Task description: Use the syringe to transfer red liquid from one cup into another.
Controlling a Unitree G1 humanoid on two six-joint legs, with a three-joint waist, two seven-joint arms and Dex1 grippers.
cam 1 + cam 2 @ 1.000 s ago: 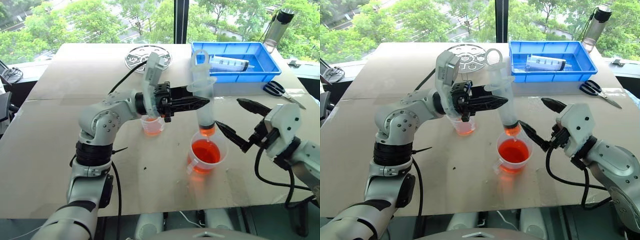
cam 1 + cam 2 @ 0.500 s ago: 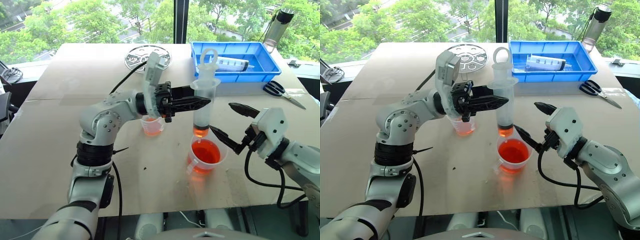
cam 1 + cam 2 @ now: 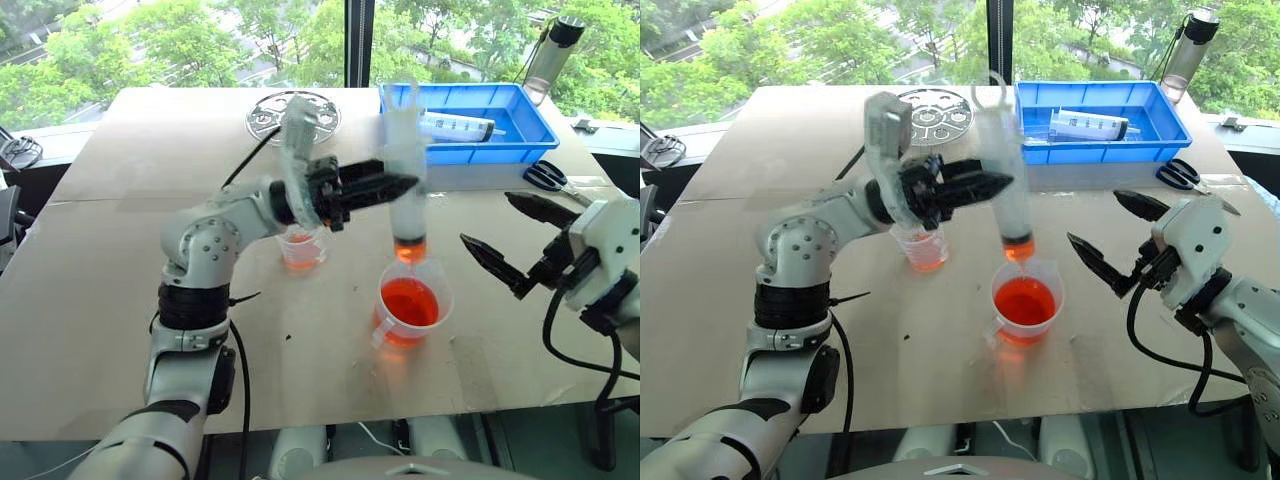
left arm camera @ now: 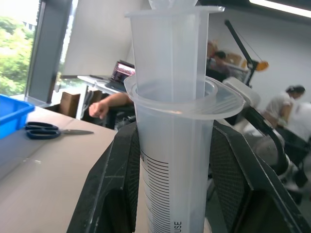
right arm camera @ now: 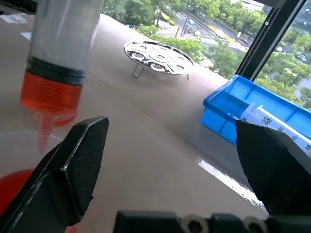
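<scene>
I had the brown tabletop (image 3: pixel 100 300) before me, with the blue tray (image 3: pixel 530 130) at its far right edge holding a spare syringe (image 3: pixel 455 126). Over the last second the right gripper (image 3: pixel 488 218) had pulled back to the right. A second earlier one of its fingers sat close by the nozzle; now it hung well apart from everything, fingers spread as wide as they go and holding nothing.

The left gripper (image 3: pixel 400 185) reached across from the left, clamped on the barrel of the syringe (image 3: pixel 407 205) just under its flange. It had brought the syringe from a lean to upright and lifted it a little.

The handled beaker (image 3: pixel 412 310) stood directly beneath the nozzle, with red liquid (image 3: pixel 410 303) in it. The nozzle hung just above that liquid, apart from it. A short band of red sat at the bottom of the barrel, so I judged the draw finished and the carry to the small cup (image 3: pixel 303 250) next. That cup stood just behind the left gripper's wrist with a little red already in it.

On the wrist camera the barrel showed printed graduation lines and the word "USE" (image 4: pixel 177 225). The spare syringe carried scale numerals I could not read with confidence.
</scene>
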